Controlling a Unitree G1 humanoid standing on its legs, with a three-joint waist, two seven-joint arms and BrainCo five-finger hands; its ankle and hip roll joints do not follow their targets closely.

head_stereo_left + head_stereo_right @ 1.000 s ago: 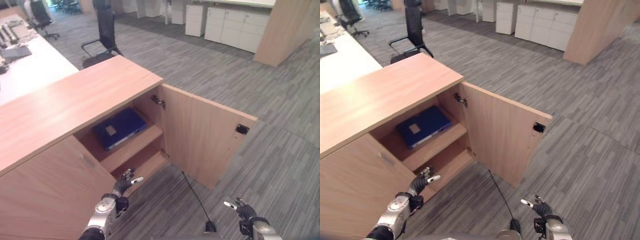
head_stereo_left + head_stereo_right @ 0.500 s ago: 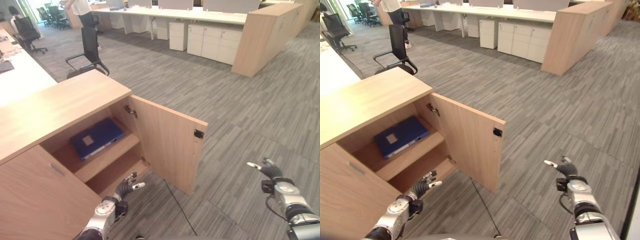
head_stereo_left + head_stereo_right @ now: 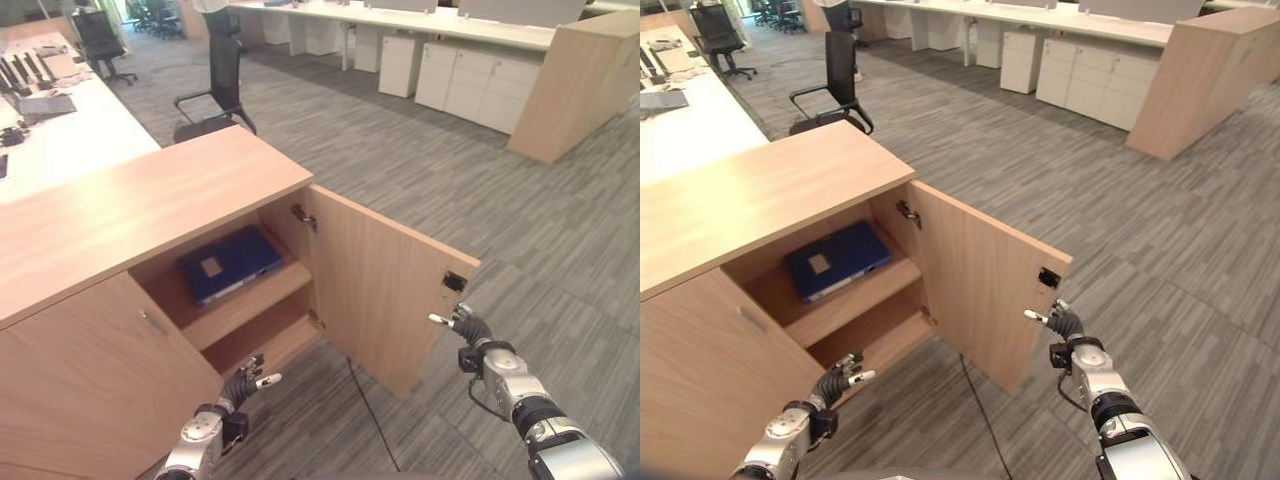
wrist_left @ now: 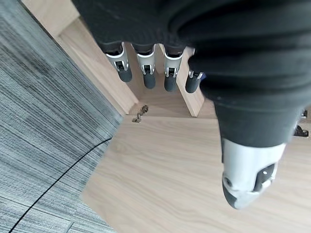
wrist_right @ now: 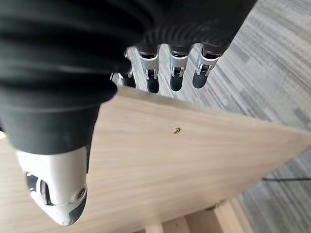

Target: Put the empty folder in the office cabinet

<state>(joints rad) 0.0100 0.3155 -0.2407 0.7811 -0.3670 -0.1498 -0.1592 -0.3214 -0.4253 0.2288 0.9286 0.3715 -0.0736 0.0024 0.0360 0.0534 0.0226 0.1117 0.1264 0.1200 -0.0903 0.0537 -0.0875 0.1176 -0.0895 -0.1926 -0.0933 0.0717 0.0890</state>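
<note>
Right hand (image 3: 468, 328), fingers straight and holding nothing, reaches to the free edge of the open cabinet door (image 3: 385, 285), just below its black latch plate (image 3: 455, 282). Left hand (image 3: 240, 385) hangs low before the bottom shelf (image 3: 275, 343), fingers loosely extended and empty. Well apart from both hands, the blue folder (image 3: 230, 264) lies flat on the upper shelf (image 3: 250, 303) inside the wooden office cabinet (image 3: 130, 215).
</note>
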